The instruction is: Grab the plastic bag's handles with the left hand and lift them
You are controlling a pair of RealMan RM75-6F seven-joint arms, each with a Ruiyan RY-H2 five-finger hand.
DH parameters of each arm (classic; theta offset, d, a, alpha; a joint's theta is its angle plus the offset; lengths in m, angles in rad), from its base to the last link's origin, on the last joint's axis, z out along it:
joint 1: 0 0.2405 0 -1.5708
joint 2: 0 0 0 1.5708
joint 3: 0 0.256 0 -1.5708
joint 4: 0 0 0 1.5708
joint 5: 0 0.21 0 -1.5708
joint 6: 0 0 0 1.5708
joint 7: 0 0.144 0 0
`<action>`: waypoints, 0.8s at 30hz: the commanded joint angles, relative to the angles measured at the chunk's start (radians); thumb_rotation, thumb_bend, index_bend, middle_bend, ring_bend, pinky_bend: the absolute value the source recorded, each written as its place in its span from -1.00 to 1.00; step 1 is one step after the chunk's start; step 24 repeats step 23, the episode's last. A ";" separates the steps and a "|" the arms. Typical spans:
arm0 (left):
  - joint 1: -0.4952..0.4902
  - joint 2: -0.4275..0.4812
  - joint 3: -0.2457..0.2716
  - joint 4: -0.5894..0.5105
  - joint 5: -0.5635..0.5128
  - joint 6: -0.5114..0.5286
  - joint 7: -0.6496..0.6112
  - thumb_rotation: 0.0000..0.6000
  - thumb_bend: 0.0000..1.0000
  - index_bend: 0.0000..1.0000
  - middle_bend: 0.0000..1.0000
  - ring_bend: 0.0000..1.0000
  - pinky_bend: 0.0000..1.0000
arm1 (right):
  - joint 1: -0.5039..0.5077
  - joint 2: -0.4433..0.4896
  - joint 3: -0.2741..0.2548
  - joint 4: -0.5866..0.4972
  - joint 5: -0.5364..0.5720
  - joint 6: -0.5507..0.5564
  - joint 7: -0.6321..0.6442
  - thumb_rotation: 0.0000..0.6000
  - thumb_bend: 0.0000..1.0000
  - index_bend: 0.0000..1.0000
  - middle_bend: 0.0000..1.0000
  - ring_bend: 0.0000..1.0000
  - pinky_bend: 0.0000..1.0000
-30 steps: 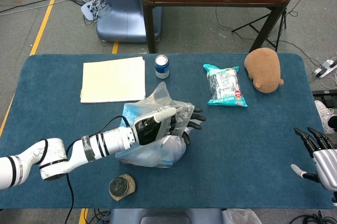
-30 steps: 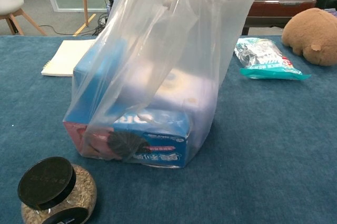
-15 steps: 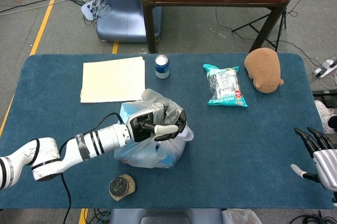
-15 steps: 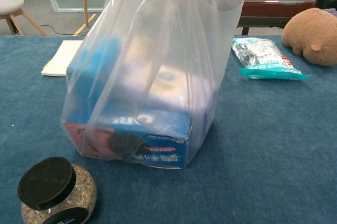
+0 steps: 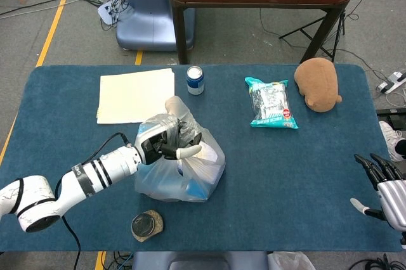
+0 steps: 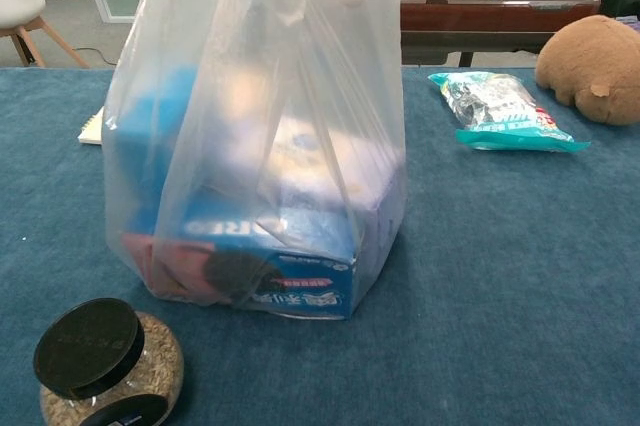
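Observation:
A clear plastic bag [image 5: 190, 172] [image 6: 260, 166] holding a blue cookie box [image 6: 290, 276] stands on the blue table. My left hand [image 5: 166, 142] sits over the bag's top and grips the gathered handles [image 5: 177, 110], which stand pulled upward. In the chest view the bag's sides are drawn up taut and the hand is above the frame. My right hand [image 5: 382, 184] hovers at the table's right edge, fingers spread, holding nothing.
A black-lidded jar [image 5: 146, 225] [image 6: 100, 361] stands just in front of the bag. A paper pad [image 5: 136, 95], a small can [image 5: 195, 80], a teal snack packet [image 5: 271, 102] [image 6: 495, 111] and a brown plush toy [image 5: 317, 83] [image 6: 592, 54] lie farther back.
My left hand has closed on the bag's handles and drawn back to the left. The bag's sides have gathered and tightened. The right hand has stayed still.

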 commanded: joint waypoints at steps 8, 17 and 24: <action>0.089 0.139 -0.137 -0.105 -0.184 0.022 0.215 1.00 0.14 0.54 0.95 0.99 1.00 | 0.003 0.005 0.001 -0.010 -0.003 -0.002 -0.007 1.00 -0.66 -0.86 -0.61 -0.88 -0.72; 0.134 0.206 -0.234 -0.127 -0.306 -0.002 0.309 1.00 0.14 0.54 0.95 0.99 1.00 | 0.007 0.008 0.001 -0.019 -0.005 -0.006 -0.014 1.00 -0.66 -0.86 -0.61 -0.88 -0.72; 0.168 0.210 -0.287 -0.131 -0.343 -0.018 0.342 1.00 0.14 0.54 0.95 0.99 1.00 | 0.008 0.010 0.002 -0.024 -0.006 -0.007 -0.019 1.00 -0.66 -0.86 -0.61 -0.88 -0.71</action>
